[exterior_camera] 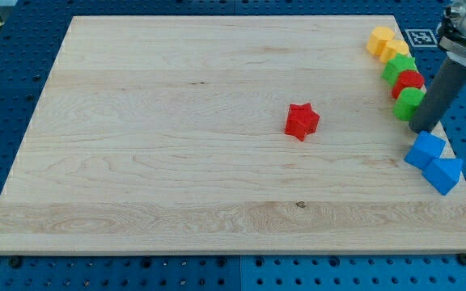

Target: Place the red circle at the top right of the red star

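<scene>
The red star (302,121) lies right of the board's middle. The red circle (409,82) sits near the board's right edge in a column of blocks, between a green block (398,68) above it and a second green block (408,104) below it. My tip (424,129) is at the right edge, just below and to the right of the lower green block and just above the blue blocks. It is below and to the right of the red circle and far to the right of the red star.
Two yellow blocks (381,38) (396,51) head the column at the view's top right. Two blue blocks (425,150) (444,174) lie at the board's right edge below my tip. The wooden board (176,145) rests on a blue perforated table.
</scene>
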`<state>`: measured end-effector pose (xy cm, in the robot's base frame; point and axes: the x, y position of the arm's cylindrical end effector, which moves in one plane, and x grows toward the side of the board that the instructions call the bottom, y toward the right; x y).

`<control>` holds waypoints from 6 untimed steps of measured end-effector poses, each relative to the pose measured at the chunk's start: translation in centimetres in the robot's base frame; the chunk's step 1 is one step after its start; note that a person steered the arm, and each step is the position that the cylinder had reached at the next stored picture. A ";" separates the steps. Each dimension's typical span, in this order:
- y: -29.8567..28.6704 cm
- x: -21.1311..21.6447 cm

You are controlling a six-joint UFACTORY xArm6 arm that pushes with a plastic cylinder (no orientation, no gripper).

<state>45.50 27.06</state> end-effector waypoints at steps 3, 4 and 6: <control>3.8 -8.2; -0.8 -9.1; -2.9 -7.9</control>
<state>37.57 24.15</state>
